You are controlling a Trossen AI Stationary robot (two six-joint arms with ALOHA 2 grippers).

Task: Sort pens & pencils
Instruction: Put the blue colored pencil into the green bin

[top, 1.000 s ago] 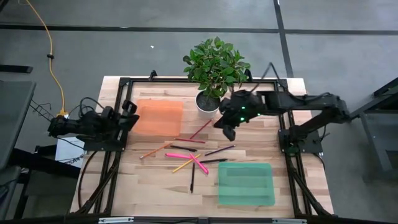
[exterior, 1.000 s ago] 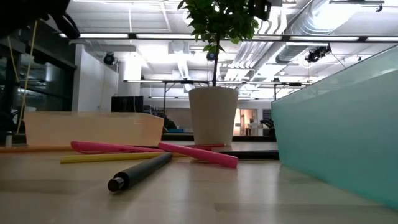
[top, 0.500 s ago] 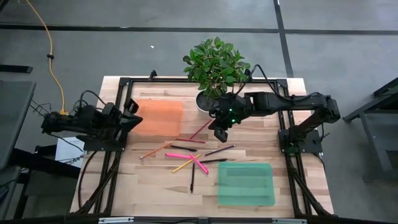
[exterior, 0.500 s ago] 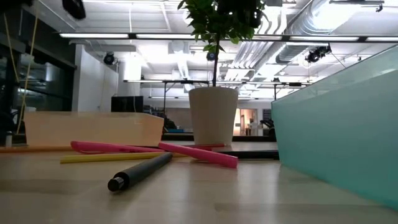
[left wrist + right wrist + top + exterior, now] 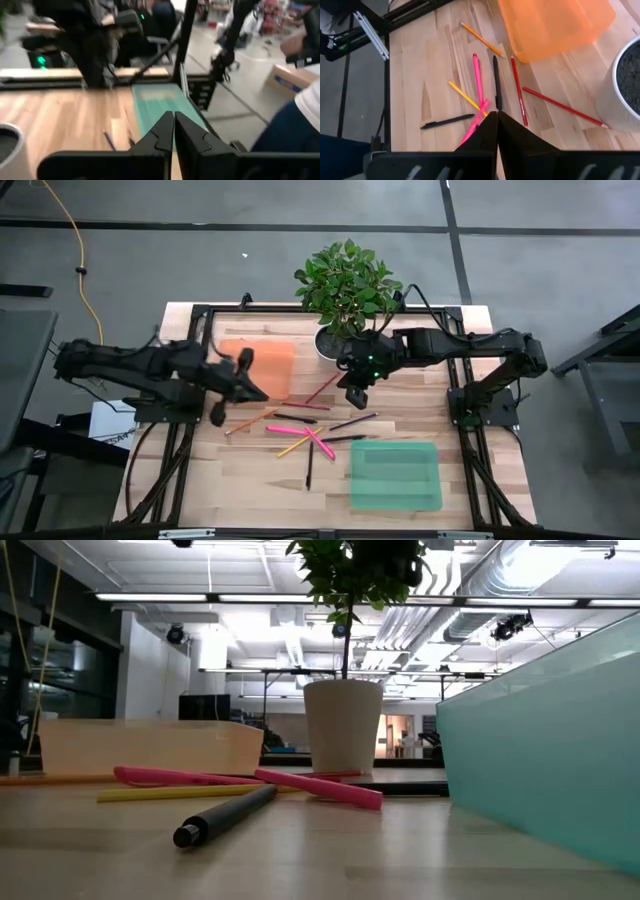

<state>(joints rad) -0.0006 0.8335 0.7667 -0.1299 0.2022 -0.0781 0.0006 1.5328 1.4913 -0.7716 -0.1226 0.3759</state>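
Pens and pencils lie scattered flat on the wooden table's middle. Pink pens cross a yellow pencil. Black pens lie among them. Red pencils and an orange pencil lie nearer the orange tray. My right gripper hangs shut above the red pencils, beside the pot. My left gripper is shut above the orange tray's near right corner, pointing toward the table's right. Only my right gripper shows in the low view.
An orange tray sits far left and a green tray near right. A potted plant stands at the far middle, close to my right gripper. A black frame rail rings the table.
My left arm has swung out from the table's left edge toward the middle, ending over the orange tray's near right corner. My right gripper moved a little toward the table's left, then held still. The pens and pencils have not moved.
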